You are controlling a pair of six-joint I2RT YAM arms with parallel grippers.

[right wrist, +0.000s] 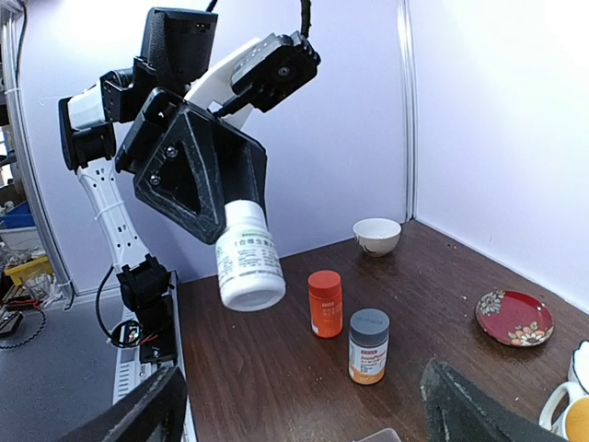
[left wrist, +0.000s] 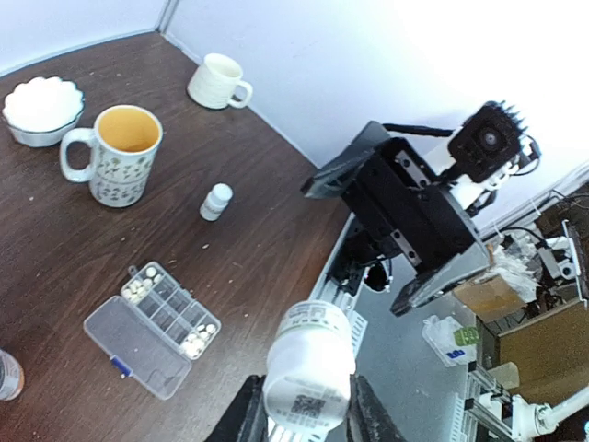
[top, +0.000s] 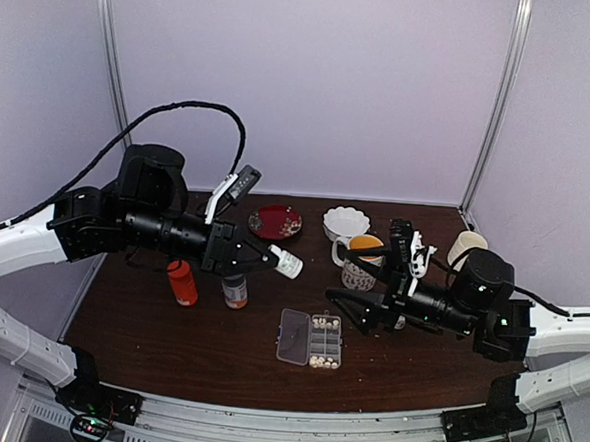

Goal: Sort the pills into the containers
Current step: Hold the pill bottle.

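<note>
The clear pill box (top: pixel 311 339) lies open on the table between the arms, its lid flat to the left. Pale pills (top: pixel 326 323) fill its far cells and more pills (top: pixel 323 361) its near cells. In the left wrist view the pill box (left wrist: pixel 152 327) shows the same pills (left wrist: pixel 138 288) at both ends. My left gripper (top: pixel 273 258) is shut on a white bottle (top: pixel 288 264), tilted in the air above the table. Between the fingers, the white bottle (left wrist: pixel 310 368) sits low in the left wrist view. My right gripper (top: pixel 342 306) hovers open by the box, empty, fingers (right wrist: pixel 138 414) wide apart.
An orange bottle (top: pixel 182 281) and a grey-capped bottle (top: pixel 235 290) stand left of the box. A red plate (top: pixel 275 221), a white bowl (top: pixel 346 222), a patterned mug (top: pixel 361 260) and a cream cup (top: pixel 466 246) sit at the back. A small white bottle (left wrist: pixel 217 201) stands near the mug.
</note>
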